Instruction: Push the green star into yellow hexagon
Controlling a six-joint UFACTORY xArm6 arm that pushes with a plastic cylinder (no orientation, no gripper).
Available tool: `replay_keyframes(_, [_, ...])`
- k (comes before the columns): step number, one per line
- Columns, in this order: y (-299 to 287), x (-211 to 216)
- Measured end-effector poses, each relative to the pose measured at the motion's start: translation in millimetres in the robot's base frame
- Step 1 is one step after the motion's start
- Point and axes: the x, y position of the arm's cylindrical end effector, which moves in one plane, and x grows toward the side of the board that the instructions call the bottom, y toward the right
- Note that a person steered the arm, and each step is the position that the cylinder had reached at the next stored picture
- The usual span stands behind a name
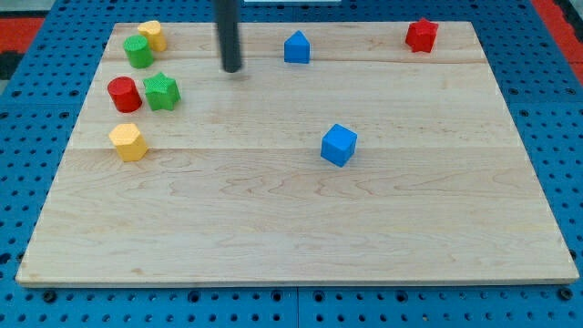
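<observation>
The rod (229, 35) is cut off by the frame's top edge; only its lower length and my tip (232, 69) show, at upper centre-left. In the upper left, the green cylinder (138, 51) overlaps the yellow block (152, 35) behind it, hiding part of that block; its heart shape can be made out. The wooden board (301, 228) hides most of the blue pegboard (18, 109), which runs out of frame on every side.

My tip (232, 68) sits near board's top, well right of green star (161, 91). Star nearly touches red cylinder (124, 95) on its left. Yellow hexagon (128, 142) lies just below, apart.
</observation>
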Motion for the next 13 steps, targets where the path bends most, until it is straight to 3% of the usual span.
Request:
replay_keyframes(1, [-9,-14])
replay_keyframes(3, [-64,9])
replay_keyframes(4, [-58,43])
replay_keyframes(9, [-73,108])
replay_keyframes(13, [-86,112])
